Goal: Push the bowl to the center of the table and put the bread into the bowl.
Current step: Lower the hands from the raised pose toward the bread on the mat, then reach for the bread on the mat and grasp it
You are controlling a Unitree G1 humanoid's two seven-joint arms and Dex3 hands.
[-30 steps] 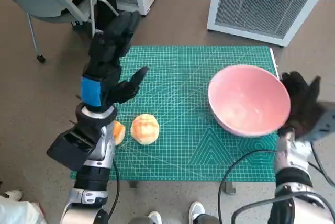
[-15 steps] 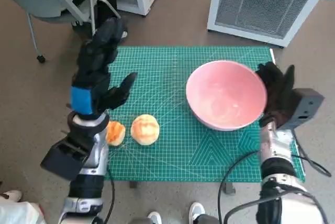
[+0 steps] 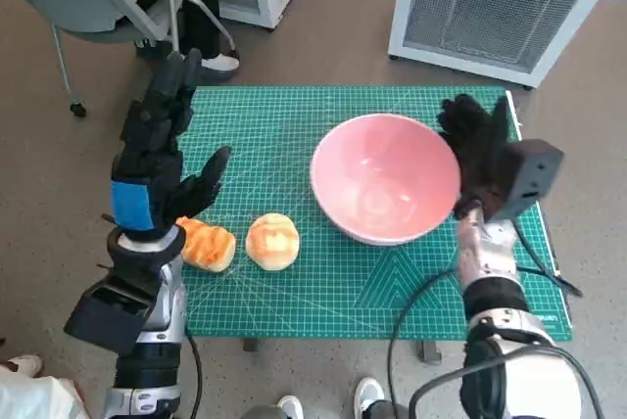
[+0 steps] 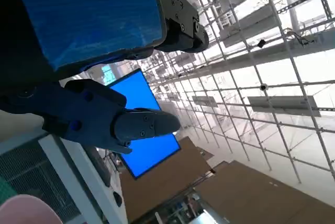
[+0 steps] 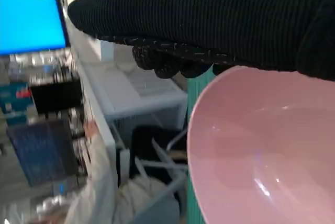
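On the mat (image 3: 294, 125), just right of middle, I have the bowl (image 3: 384, 178) with my right hand (image 3: 477, 157) flat against its rim at 3 o'clock, fingers spread, holding nothing. In the right wrist view the glove lies along the rim, pressing rather than gripping. My left hand (image 3: 157, 160) hovers over the mat's 9 o'clock edge, fingers apart and empty; its wrist camera points up at the ceiling, so it gives me just a bit of the bowl and mat.

Two pieces of bread sit toward 7 o'clock: the bun (image 3: 271, 241) near the bowl's lower left, and the loaf (image 3: 204, 244) just beside it, close to the mat's edge under my left wrist.

My worry is the push. If I carry on toward 9 o'clock, the bowl could run into the bun and shove it into the loaf, maybe off the table. Pressing high on the rim could also tip the bowl instead of sliding it. And the left forearm hangs low near the loaf; a careless descent could knock it away.
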